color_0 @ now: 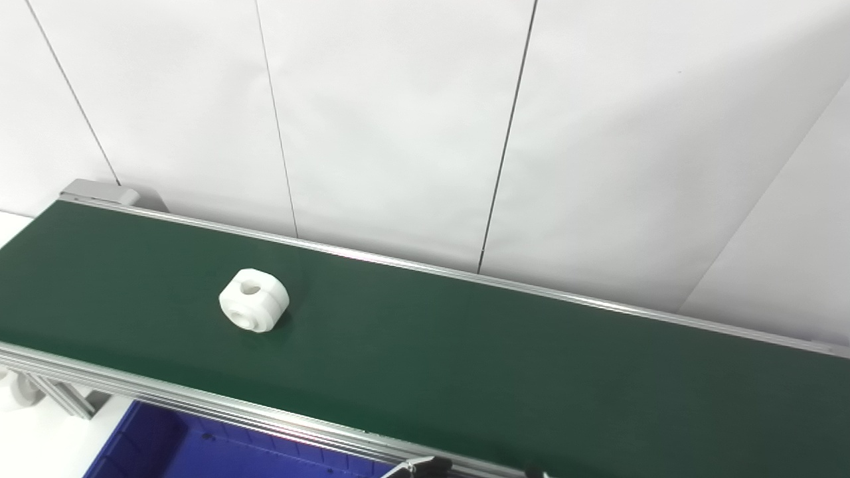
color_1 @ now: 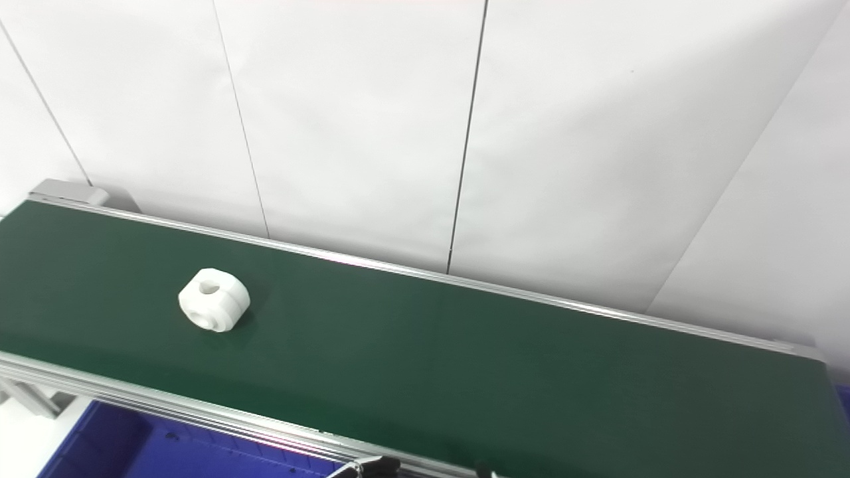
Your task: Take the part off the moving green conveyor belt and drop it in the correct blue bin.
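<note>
White part alone on the green conveyor belt, toward its left end.

The part is a squat white ring-like block with flattened sides; it lies flat on the conveyor belt, its bored hole facing up and a second round recess showing on its near side face. It is nearly as wide as it is long, so no clear long axis can be made out. It sits about midway between the belt's far and near aluminium rails. Below the near rail, only a corner of a blue bin shows, cut off by the bottom edge. At the bottom edge a small dark and white tip pokes in; it belongs to a robot hand, and neither robot hand is otherwise visible. No writing or labels can be read.
</note>
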{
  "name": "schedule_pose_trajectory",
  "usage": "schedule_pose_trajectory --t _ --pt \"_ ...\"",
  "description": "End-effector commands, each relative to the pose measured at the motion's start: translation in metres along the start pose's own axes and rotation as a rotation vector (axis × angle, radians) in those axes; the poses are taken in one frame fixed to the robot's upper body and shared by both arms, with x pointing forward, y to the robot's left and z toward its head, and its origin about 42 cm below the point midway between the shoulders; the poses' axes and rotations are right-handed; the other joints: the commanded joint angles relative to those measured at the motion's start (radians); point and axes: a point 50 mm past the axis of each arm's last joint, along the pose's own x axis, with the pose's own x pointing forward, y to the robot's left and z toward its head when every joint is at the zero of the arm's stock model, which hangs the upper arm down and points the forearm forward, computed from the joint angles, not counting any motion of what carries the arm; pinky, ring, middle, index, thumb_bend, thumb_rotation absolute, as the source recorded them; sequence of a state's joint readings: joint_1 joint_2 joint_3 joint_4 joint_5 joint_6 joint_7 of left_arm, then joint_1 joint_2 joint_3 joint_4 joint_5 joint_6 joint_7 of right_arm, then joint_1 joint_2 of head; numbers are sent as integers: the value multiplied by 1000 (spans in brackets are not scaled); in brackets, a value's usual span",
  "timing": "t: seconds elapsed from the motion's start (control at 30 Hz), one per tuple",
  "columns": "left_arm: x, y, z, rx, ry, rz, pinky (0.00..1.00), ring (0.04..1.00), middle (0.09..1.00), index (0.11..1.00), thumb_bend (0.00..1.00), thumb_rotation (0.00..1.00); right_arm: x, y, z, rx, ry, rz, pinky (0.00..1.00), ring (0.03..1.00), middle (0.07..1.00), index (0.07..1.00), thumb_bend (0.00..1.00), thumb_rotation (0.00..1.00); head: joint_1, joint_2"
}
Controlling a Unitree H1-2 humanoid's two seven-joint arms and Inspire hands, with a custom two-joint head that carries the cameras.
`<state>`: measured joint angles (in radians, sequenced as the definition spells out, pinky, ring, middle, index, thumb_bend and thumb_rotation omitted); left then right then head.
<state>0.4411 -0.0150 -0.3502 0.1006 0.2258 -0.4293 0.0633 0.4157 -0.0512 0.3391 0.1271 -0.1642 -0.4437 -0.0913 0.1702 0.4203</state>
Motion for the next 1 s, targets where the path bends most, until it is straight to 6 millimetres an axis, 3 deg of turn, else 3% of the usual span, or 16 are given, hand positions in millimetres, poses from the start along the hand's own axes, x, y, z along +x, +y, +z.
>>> schedule_pose_trajectory --t 0.0,0.23,0.53,0.73,0.97 --pt "4 -4 6 7 -54 2 657 763 778 752 892 780 3 -1 6 14 -44 -10 1000 989 979 984 914 1000 6 3" --pt "6 -8 16 -2 -92 -10 652 751 770 748 895 783 2 -6 10 -6 -58 -7 954 979 976 990 893 1000 42 36" --pt "11 2 69 0 -293 -9 617 745 761 738 888 746 -4 -11 16 -5 -71 -2 1000 999 992 1000 878 1000 82 80" --pt "27 29 113 66 -428 -15 637 766 786 766 945 644 -3 -11 17 -8 -77 6 1000 997 993 1000 869 1000 97 102" --pt "65 94 163 357 -506 -48 604 737 776 764 988 463 -3 -6 19 1 -81 3 1000 1000 996 1000 864 1000 91 109"
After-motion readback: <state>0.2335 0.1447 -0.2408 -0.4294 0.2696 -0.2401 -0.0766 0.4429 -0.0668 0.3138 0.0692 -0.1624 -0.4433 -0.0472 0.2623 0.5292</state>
